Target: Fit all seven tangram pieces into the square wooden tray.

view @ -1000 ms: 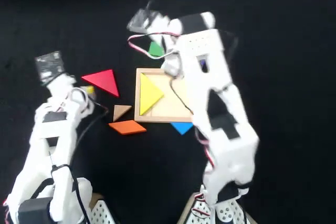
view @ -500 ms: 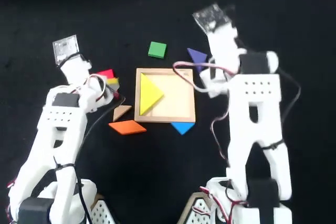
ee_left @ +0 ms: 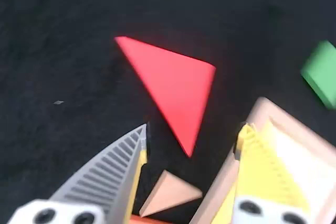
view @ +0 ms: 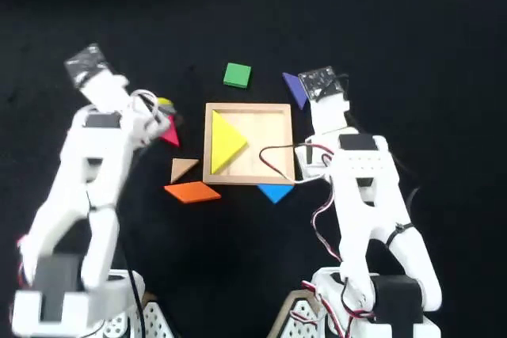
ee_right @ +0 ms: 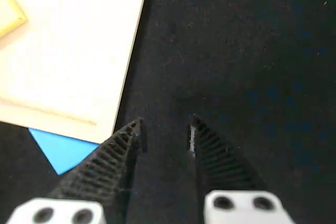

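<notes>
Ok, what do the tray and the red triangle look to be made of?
The tray looks like bare, pale wood: light tan, matte, with a raised rim. The red triangle seems painted wood, possibly plastic: flat opaque red, no gloss, crisp edges; the look alone leaves that open.

Bright even light; shadows faint on black table [view: 444,53].

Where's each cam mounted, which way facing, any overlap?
High view: fixed overhead, looking down on the tray, pieces, both arms.
Left wrist view: on the left arm, looking past its open tool at red triangle, tan triangle, tray corner.
Right wrist view: on the right arm, past its open tool at black table, tray edge, blue triangle.
Shared: all three show the tray.
</notes>
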